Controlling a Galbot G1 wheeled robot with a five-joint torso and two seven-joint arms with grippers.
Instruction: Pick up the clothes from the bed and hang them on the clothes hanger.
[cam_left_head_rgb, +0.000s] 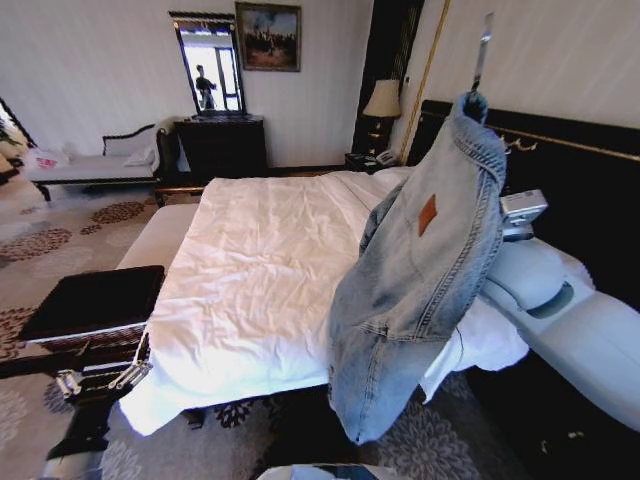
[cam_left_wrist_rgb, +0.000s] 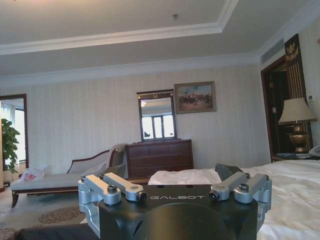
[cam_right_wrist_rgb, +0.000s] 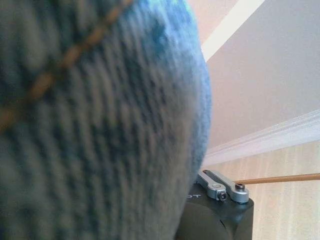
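Note:
The clothes (cam_left_head_rgb: 415, 290), a light-blue denim jacket, hang free in the air over the right side of the bed (cam_left_head_rgb: 250, 270). They dangle from my raised right gripper (cam_left_head_rgb: 472, 102), which is shut on the fabric near the collar. Denim (cam_right_wrist_rgb: 95, 125) presses right up against that wrist's camera and hides part of the fingers. The jacket's hem reaches down past the mattress edge. My left gripper (cam_left_head_rgb: 98, 380) is parked low at the bed's near left corner, open and holding nothing; in the left wrist view the left gripper (cam_left_wrist_rgb: 175, 186) faces across the room. The clothes hanger is partly in view.
A tall black headboard (cam_left_head_rgb: 580, 180) with a gold rail and small hooks (cam_left_head_rgb: 515, 146) stands close behind the jacket. A dark-topped bench (cam_left_head_rgb: 95, 300) lies left of the bed. A dresser (cam_left_head_rgb: 222, 145), chaise (cam_left_head_rgb: 90, 165) and lamp (cam_left_head_rgb: 382, 100) line the far wall.

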